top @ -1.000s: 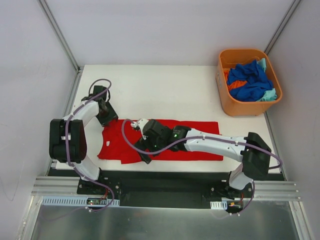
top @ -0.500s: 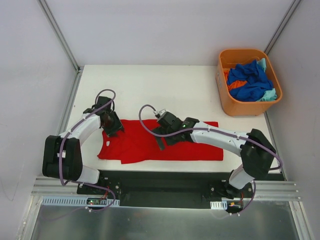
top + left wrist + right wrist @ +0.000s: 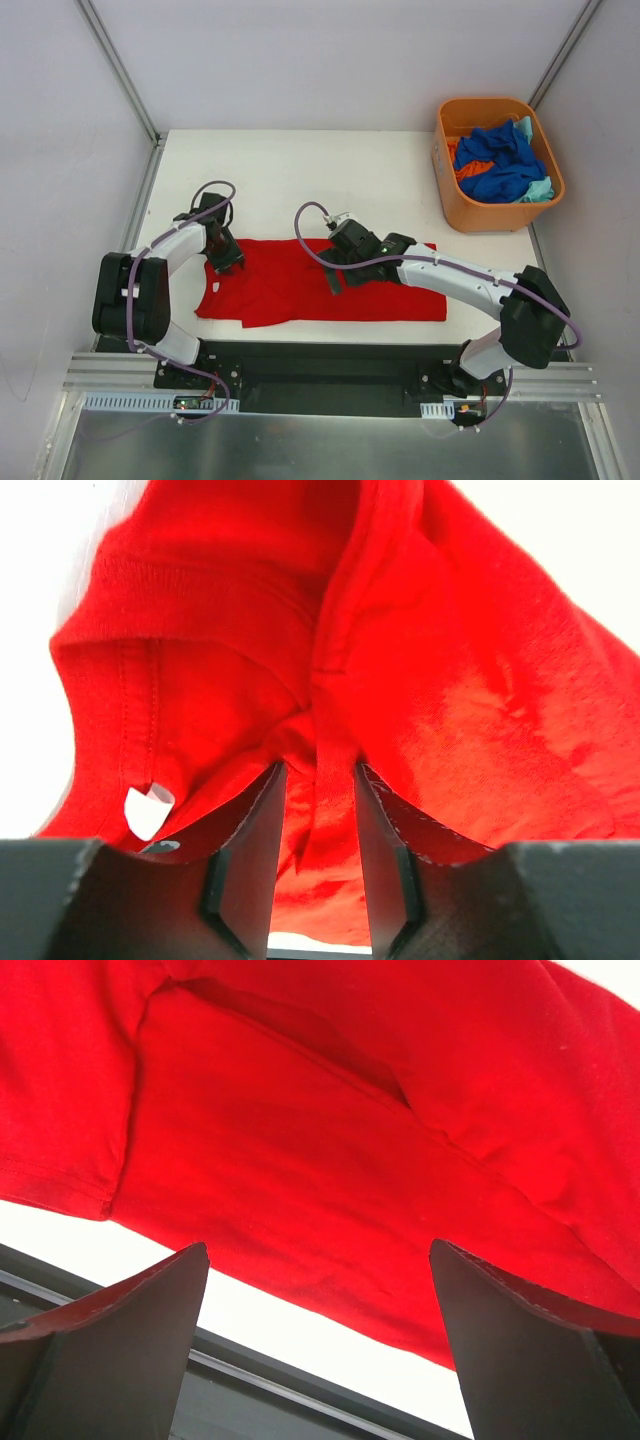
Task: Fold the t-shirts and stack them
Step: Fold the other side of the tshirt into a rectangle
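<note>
A bright red t-shirt (image 3: 320,295) lies spread in a long band across the near part of the white table (image 3: 330,180). My left gripper (image 3: 225,262) is down on its collar end at the left. In the left wrist view the jaws (image 3: 320,768) stand narrowly open astride a raised fold of the red t-shirt (image 3: 480,680), with the white neck label (image 3: 148,810) just left of them. My right gripper (image 3: 340,275) hovers wide open over the shirt's middle; in its wrist view the red t-shirt (image 3: 300,1130) lies beyond the fingertips (image 3: 318,1245), with nothing between them.
An orange plastic tub (image 3: 490,215) at the back right holds crumpled blue (image 3: 500,165), orange (image 3: 468,170) and pale teal (image 3: 540,190) shirts. The table's near edge and the black rail (image 3: 330,360) run just below the red shirt. Grey walls close in both sides.
The right gripper has swung from the shirt's left part up and right to its middle. The left gripper has come down onto the collar end and its jaws have narrowed.
</note>
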Action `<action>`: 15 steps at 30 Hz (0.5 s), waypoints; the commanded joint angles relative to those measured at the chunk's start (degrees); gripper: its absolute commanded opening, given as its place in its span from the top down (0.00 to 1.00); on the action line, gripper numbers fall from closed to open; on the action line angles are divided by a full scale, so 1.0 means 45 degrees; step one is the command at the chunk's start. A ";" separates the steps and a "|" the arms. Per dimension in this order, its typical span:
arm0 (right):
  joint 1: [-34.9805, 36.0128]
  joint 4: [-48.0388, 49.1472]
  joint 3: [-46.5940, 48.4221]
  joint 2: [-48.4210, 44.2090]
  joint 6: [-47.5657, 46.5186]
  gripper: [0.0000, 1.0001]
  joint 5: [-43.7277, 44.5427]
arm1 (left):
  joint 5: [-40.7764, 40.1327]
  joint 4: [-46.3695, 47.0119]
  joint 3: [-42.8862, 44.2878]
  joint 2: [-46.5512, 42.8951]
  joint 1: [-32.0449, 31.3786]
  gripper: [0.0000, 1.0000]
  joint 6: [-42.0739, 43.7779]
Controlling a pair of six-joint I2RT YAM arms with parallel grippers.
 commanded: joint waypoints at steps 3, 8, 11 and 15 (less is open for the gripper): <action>-0.0006 -0.0200 -0.0047 -0.0502 0.0242 0.03 0.0143 | -0.0458 0.0004 0.0777 0.0041 0.0033 0.67 -0.0110; -0.0006 -0.0472 0.0168 -0.0268 0.0202 0.03 0.0474 | -0.0927 0.0023 0.1090 0.0236 0.0033 0.69 -0.0012; -0.0026 -0.0493 0.0246 -0.0248 0.0105 0.03 0.0534 | -0.0908 0.0023 0.1285 0.0664 0.0033 0.71 0.0162; -0.0006 -0.0551 0.0246 -0.0248 0.0027 0.03 0.0592 | -0.1064 0.0043 0.1344 0.0881 0.0033 0.73 0.0164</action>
